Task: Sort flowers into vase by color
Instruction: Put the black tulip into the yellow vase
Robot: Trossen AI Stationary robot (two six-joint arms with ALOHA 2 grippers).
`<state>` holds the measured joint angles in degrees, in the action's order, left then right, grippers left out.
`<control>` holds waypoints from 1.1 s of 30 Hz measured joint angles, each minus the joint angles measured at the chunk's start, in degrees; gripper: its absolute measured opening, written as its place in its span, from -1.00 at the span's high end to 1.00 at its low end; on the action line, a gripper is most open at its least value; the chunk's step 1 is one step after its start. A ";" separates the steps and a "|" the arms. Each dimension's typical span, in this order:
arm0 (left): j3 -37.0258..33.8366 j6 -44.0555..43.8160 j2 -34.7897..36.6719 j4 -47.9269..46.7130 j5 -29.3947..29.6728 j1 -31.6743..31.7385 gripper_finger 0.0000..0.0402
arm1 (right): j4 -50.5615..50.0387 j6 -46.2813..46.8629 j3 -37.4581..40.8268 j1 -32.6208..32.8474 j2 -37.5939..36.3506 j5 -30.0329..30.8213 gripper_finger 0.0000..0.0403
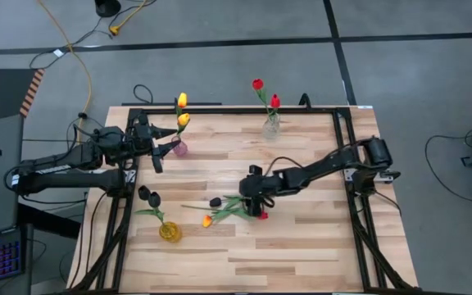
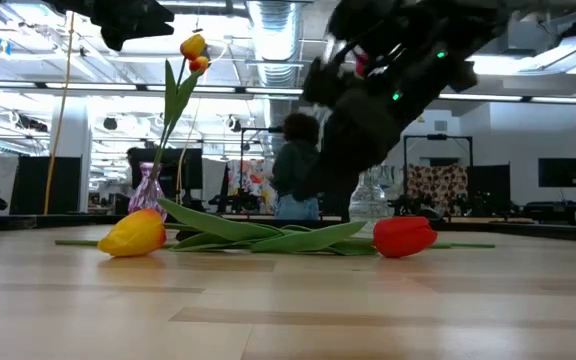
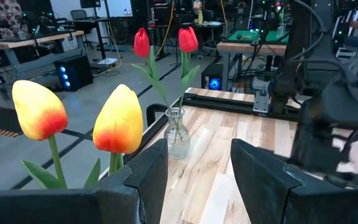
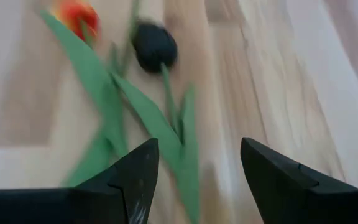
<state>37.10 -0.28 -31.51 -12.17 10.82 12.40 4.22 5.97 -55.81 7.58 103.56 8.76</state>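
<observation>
Three loose flowers lie on the table with their stems crossing: a black-headed one (image 1: 215,201) (image 4: 155,46), a yellow-orange one (image 1: 207,220) (image 2: 136,233) and a red one (image 1: 262,215) (image 2: 404,236). My right gripper (image 1: 244,199) (image 4: 197,168) hangs open just above their green stems and leaves, slanting down and touching nothing. My left gripper (image 1: 156,152) (image 3: 197,165) waits open at the far left beside a purple vase (image 1: 179,148) that holds two yellow tulips (image 3: 118,121). A clear vase (image 1: 271,124) holds two red tulips. A yellow vase (image 1: 169,232) holds two black ones.
A black frame (image 1: 341,156) runs along the table's left, right and far sides. Bare wood lies at the near right and in the middle of the table. In the low view a person stands in the room behind the table.
</observation>
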 joint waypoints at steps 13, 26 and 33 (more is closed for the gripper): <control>0.02 0.18 0.02 -0.53 0.01 0.00 0.18 | -13.38 0.02 -8.00 -2.79 5.56 -7.57 -0.25; 0.02 0.20 0.01 -0.50 0.01 0.00 0.18 | -19.16 0.04 -8.00 -3.57 5.56 -7.73 0.15; 0.02 0.20 0.02 -0.47 0.01 0.00 0.18 | -20.08 0.17 -7.98 -3.50 5.56 -7.73 0.34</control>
<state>37.12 -0.08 -31.48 -12.64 10.83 12.40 -15.86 6.13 -63.79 4.08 109.12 1.04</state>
